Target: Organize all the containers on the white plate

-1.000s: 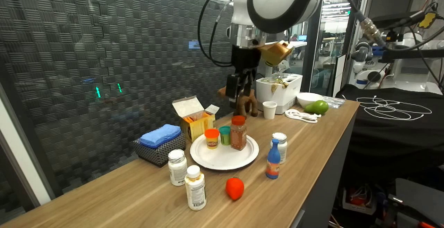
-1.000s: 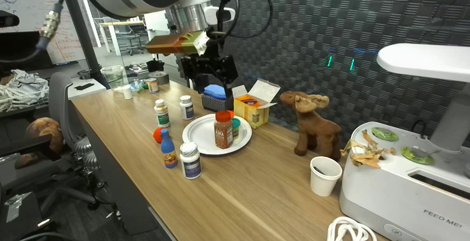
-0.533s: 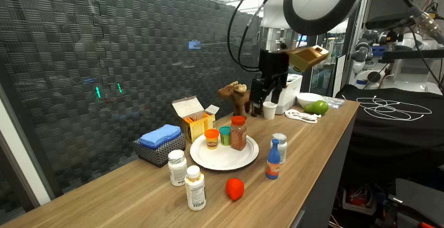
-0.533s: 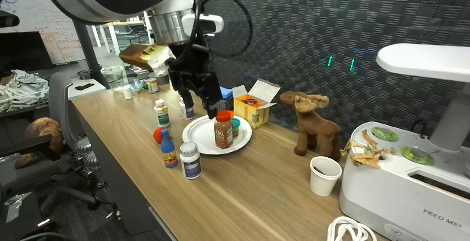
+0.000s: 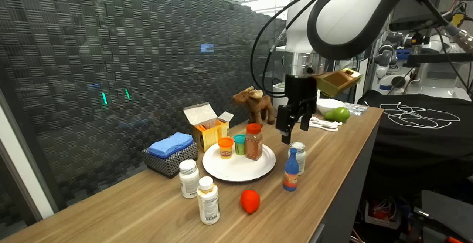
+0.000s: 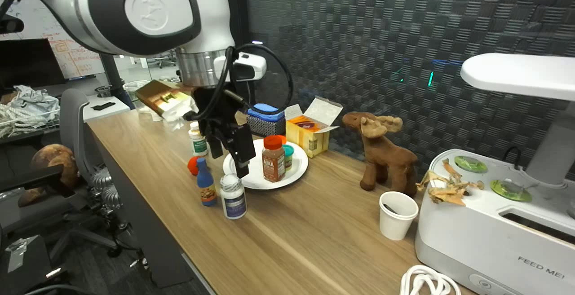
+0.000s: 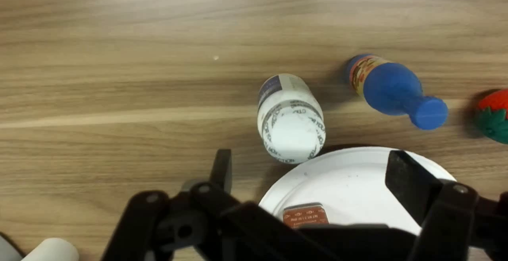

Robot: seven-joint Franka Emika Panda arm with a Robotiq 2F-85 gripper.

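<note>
The white plate (image 5: 236, 169) bears a red-capped jar (image 5: 254, 143), an orange-lidded tub (image 5: 225, 147) and a teal-lidded tub (image 5: 240, 145). Beside it, a white bottle (image 6: 233, 200) with a purple label and a blue bottle (image 6: 205, 182) stand upright on the table. Two more white bottles, one squat (image 5: 189, 180) and one slimmer (image 5: 208, 202), stand on the plate's far side from these. My gripper (image 6: 230, 160) is open and empty, above and close to the purple-labelled bottle. In the wrist view this bottle (image 7: 293, 134) lies just ahead of the gap between my fingertips (image 7: 311, 173).
A red strawberry-like toy (image 5: 250, 201) lies near the blue bottle. An open yellow box (image 6: 310, 135) and a dark box with a blue cloth (image 5: 170, 152) stand along the wall. A toy moose (image 6: 386, 156), paper cup (image 6: 397, 216) and white planter (image 6: 485, 241) stand farther along.
My gripper has come from high over the plate area down and across to just above the purple-labelled white bottle. It stays open. The objects on the table have not moved.
</note>
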